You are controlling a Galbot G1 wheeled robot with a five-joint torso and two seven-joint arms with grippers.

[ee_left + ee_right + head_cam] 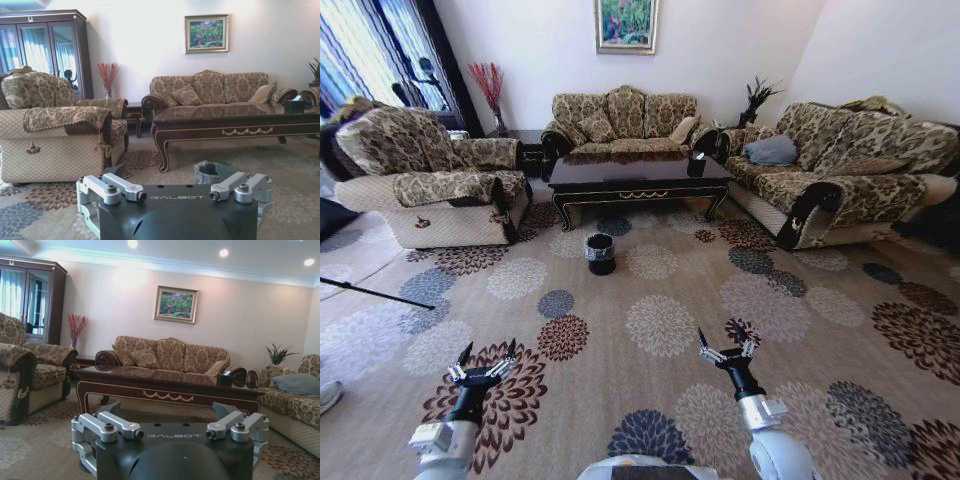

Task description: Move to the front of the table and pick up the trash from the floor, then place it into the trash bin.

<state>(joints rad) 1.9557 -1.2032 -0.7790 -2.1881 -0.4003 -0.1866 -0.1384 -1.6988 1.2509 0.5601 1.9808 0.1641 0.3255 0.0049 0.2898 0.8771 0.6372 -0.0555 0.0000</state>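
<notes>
A floral carpet (660, 320) fills the sofa-ringed room, with the table (638, 182) at its far end and the trash bin (600, 252) on the floor just before it. The left gripper (483, 363) and right gripper (725, 346) hover high over the carpet, jaws apart and empty.

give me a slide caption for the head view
Both open grippers, left and right, held high over floral carpet, facing the trash bin before the table.

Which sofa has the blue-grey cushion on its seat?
The sofa on the robot's right; the blue-grey cushion lies on its seat. The other two carry no blue-grey cushion.
</notes>
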